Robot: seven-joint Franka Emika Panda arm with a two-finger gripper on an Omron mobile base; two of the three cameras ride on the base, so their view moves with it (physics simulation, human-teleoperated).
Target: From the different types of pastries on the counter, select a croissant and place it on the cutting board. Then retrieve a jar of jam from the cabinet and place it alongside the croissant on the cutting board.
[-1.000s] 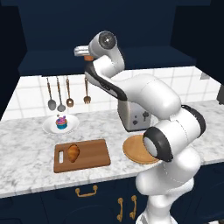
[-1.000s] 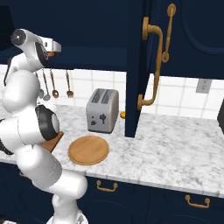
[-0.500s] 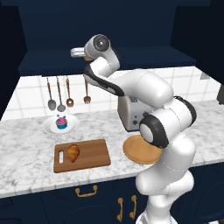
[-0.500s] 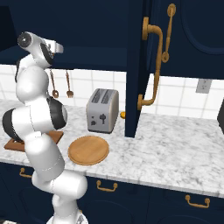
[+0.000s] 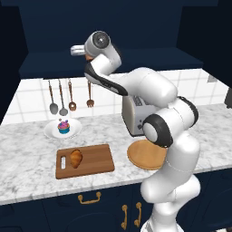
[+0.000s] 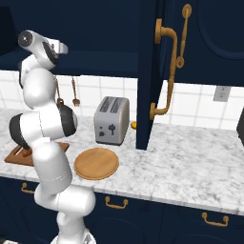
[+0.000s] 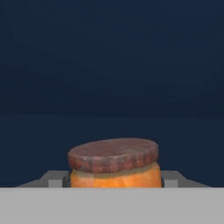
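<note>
The jar of jam [image 7: 113,162], orange-brown with a dark red lid, sits between the fingertips of my gripper [image 7: 113,180], which is shut on it. Behind it is the dark navy inside of the cabinet [image 5: 136,27]. My gripper [image 5: 78,50] is held high at the front of the cabinet shelf, above the hanging utensils, and points forward into the cabinet. The golden-brown croissant [image 5: 76,157] lies on the left part of the brown cutting board [image 5: 97,161] on the marbled counter [image 5: 27,163]. The blue-wrapped cupcake [image 5: 63,127] stands on a white plate behind the board.
A silver toaster [image 5: 133,118] and a round wooden plate [image 5: 145,156] stand to the right of the board. Utensils [image 5: 63,97] hang on the tiled wall. The open navy cabinet door [image 6: 147,71] with a brass handle juts out beside the toaster.
The hand has drifted slightly deeper into the cabinet with the jar in it. The elbow and forearm have swung into a new posture. The croissant and board lie unmoved.
</note>
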